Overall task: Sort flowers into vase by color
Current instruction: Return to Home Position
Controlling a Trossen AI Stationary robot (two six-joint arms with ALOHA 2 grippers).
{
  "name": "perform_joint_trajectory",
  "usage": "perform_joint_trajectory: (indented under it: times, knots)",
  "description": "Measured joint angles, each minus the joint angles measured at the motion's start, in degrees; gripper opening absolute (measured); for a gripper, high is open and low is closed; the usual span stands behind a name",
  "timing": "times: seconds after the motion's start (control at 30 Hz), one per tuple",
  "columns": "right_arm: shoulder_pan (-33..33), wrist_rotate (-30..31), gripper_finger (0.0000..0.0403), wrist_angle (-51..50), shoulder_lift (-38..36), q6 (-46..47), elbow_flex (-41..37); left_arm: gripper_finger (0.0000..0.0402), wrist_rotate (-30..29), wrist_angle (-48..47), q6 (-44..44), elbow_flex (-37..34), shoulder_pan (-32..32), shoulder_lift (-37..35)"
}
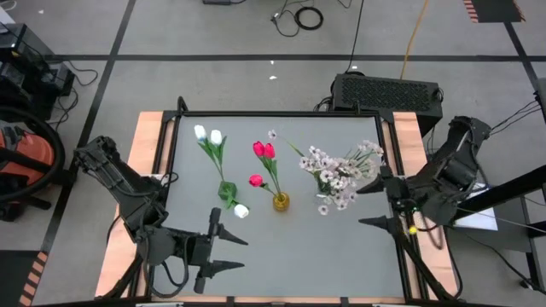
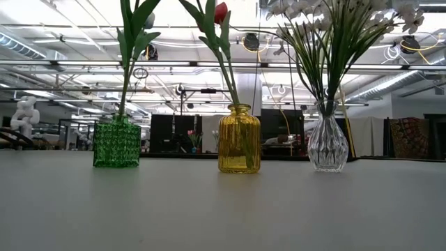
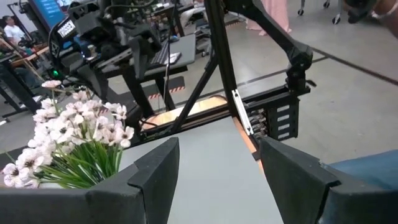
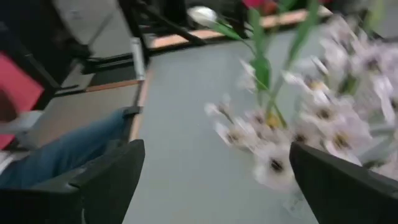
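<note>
Ref point: yellow vase point(image 1: 281, 202), mid-table point(image 1: 341, 256).

The high view shows both pincers. The left pincer point(image 1: 235, 253) hangs well apart from the yellow vase, toward the left arm's base. Its fingers are spread w/ nothing between them. The right pincer point(image 1: 365, 206) is on the yellow vase's other side, just beyond the clear vase point(image 2: 327, 144), and is likewise released and empty.

The low view shows neither pincer but adds vase detail lost from above:
- Yellow vase: amber ribbed glass, round shoulders, short neck.
- Green vase point(image 2: 116, 143), on the yellow vase's left-arm side: squarish, w/ a knobbly faceted surface.
- Clear vase, on the right-arm side: fluted, bulb-shaped, w/ a pinched neck.

All 3 stand upright in a row, apart from each other.

Flowers, from the high view:
- White tulips point(image 1: 216, 136) are in the green vase, w/ one bloom drooping low beside it, toward the yellow vase.
- Pink-red tulips point(image 1: 258, 148) are in the yellow vase.
- Blossom sprays point(image 1: 337, 170) fill the clear vase.

The left wrist view shows the sprays' texture: small flat pale petals w/ darker centres on thin green stems. In the right wrist view the sprays are close and blurred, so less detail there.
</note>
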Motion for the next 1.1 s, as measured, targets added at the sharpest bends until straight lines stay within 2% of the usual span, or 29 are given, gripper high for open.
perform_joint_trajectory:
  times: [0.17,0.33,0.5,0.73,0.8,0.97,1.1]
  knots:
    - [5.4,-0.6,0.0371,-3.8,-0.1,-5.5,4.1,0.0230,0.0,-0.2,-0.1,0.0,-0.9,-1.6]
    - [11.6,2.9,0.0306,-12.0,-1.6,-0.1,5.8,0.0230,0.0,-3.0,-0.3,0.0,-1.9,-2.3]
    - [18.1,5.9,0.0197,-18.0,-2.0,9.1,4.2,0.0230,0.0,-5.2,-2.2,0.0,-2.1,-2.3]
    - [23.8,5.9,0.0024,-13.4,-0.4,20.2,-7.0,0.0230,-0.1,-8.4,-6.1,0.0,-2.0,-2.3]
    - [24.9,10.2,0.0009,-9.5,-0.2,20.2,-11.2,0.0230,-0.2,-8.4,-6.2,0.0,-2.0,-2.3]
    - [25.1,19.8,0.0006,1.8,-0.2,22.2,-23.2,0.0230,-0.5,-8.5,-6.4,0.0,-2.0,-2.3]
    - [20.7,22.5,0.0002,9.5,-0.2,25.3,-31.3,0.0230,-0.6,-8.4,-6.3,-0.6,-2.0,-2.3]
